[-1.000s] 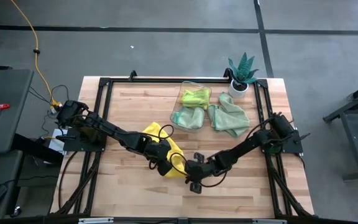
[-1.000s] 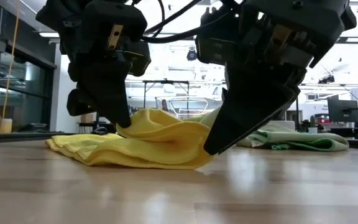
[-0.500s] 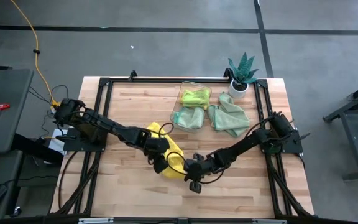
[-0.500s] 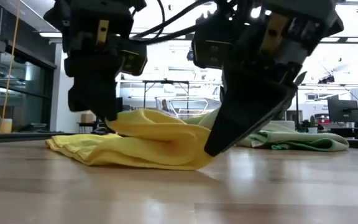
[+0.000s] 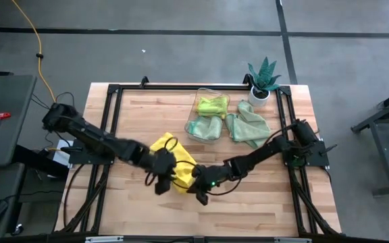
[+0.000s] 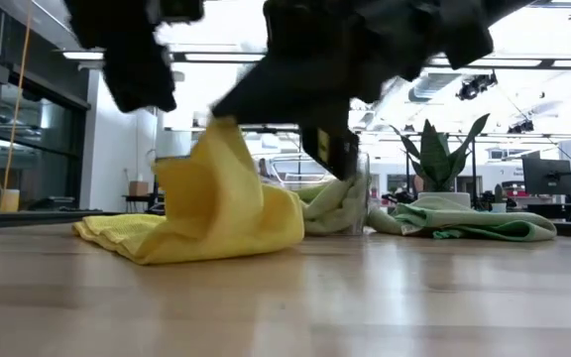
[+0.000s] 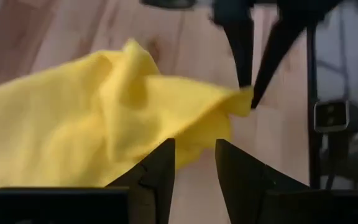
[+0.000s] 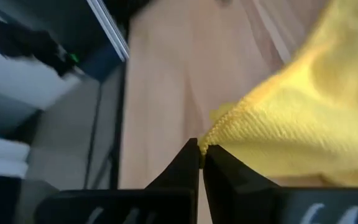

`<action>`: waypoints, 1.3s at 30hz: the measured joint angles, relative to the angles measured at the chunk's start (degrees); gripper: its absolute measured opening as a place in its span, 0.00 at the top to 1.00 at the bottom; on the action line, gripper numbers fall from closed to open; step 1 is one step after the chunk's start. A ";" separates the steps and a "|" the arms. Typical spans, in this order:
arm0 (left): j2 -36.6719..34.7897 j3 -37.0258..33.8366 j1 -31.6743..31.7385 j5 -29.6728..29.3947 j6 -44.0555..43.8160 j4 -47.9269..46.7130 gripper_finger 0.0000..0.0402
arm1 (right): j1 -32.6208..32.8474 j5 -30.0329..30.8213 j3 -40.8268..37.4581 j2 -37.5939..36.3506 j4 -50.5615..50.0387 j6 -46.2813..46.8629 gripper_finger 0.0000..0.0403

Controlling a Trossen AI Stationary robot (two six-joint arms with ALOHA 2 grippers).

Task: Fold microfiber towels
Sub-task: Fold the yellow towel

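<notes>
In the low view both arms are only dark blurred shapes at the upper edge, cut off by the frame, so the claws cannot be told apart there. In the high view the claws are small and dark, and their fingers cannot be made out.

The right wrist view is clearer: the right claw (image 8: 201,152) is closed, its two tips pinching a corner of the yellow towel (image 8: 303,124). In the left wrist view the left claw (image 7: 194,163) has its fingers apart with a gap, and they hold nothing; the yellow cloth lies just beyond them, and the right claw's tips grip its corner farther off.

The yellow towel (image 5: 171,158) lies crumpled near the middle front of the wooden desk (image 5: 140,111), one part lifted up. A lime green towel (image 5: 211,105) and a mint one (image 5: 201,127) sit in the clear bin (image 5: 206,92). Another green towel (image 5: 250,128) lies beside it, near the potted plant (image 5: 263,79).

I can read no writing or label anywhere.
</notes>
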 joint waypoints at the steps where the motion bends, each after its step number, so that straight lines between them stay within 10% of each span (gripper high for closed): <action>1: 0.06 -0.02 -1.85 -2.32 -0.12 -0.42 0.75 | -0.36 0.07 0.00 0.00 1.56 0.15 1.00; 8: 5.86 -0.05 -13.38 -21.50 -9.79 0.47 0.77 | -3.01 0.67 0.02 0.00 3.48 0.21 1.00; 15: 12.16 -0.12 -16.93 -22.08 -20.40 0.57 0.75 | -3.63 -0.62 0.02 0.00 1.38 -0.68 1.00; 39: 18.14 -0.05 -17.68 -33.87 16.48 12.35 0.50 | -3.65 -0.72 0.00 0.00 1.38 0.79 1.00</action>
